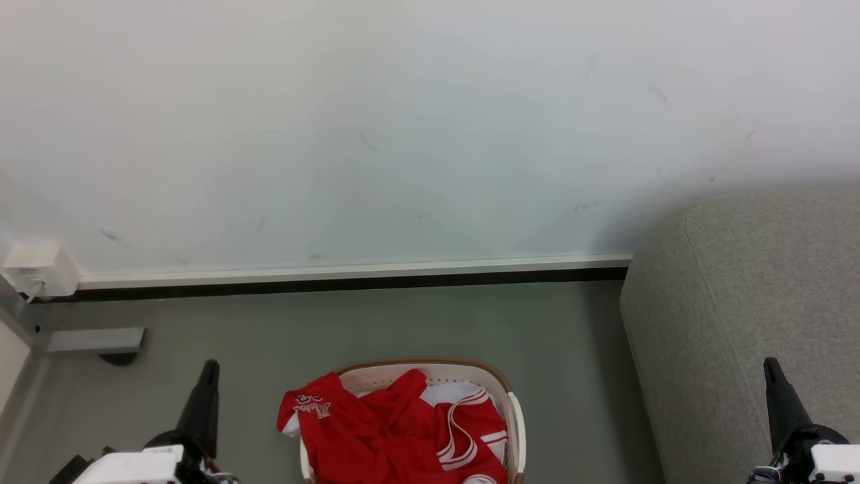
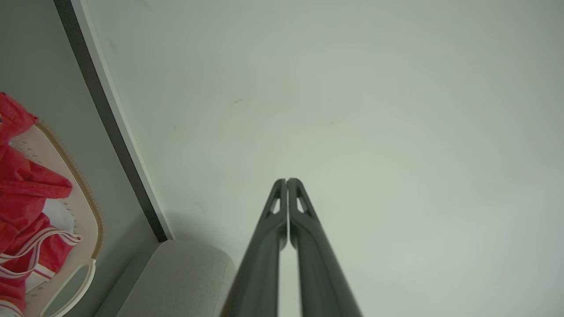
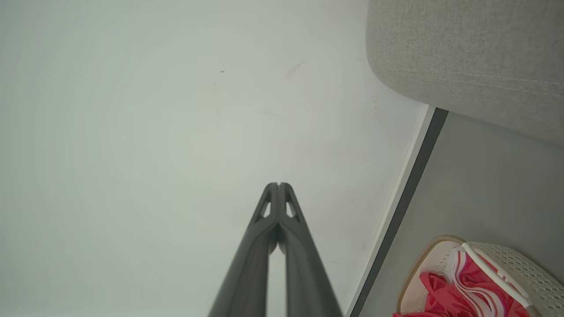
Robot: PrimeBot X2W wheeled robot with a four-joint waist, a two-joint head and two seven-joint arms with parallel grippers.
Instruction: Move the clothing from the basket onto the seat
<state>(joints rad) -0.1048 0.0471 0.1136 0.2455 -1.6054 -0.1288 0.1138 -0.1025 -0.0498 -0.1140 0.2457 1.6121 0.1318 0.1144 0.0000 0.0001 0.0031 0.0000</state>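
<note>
Our clothing (image 1: 403, 437) is piled in the basket (image 1: 516, 420), with one lettered bit flopped over its left rim. The basket's on the floor (image 1: 269, 336), and the seat (image 1: 739, 302) is off to its right, not touching. Our left gripper (image 2: 287, 180) and right gripper (image 3: 278, 185) are both pinched closed on nothing, pointing at the wall (image 1: 403, 134).

Bare grey floor (image 1: 571, 349) lies open between the cream-white perforated plastic basket (image 1: 517, 417) and the large grey fabric seat (image 1: 739, 302). The pale wall (image 1: 403, 134) closes the far side; a white wall box (image 1: 40, 269) juts at left.
</note>
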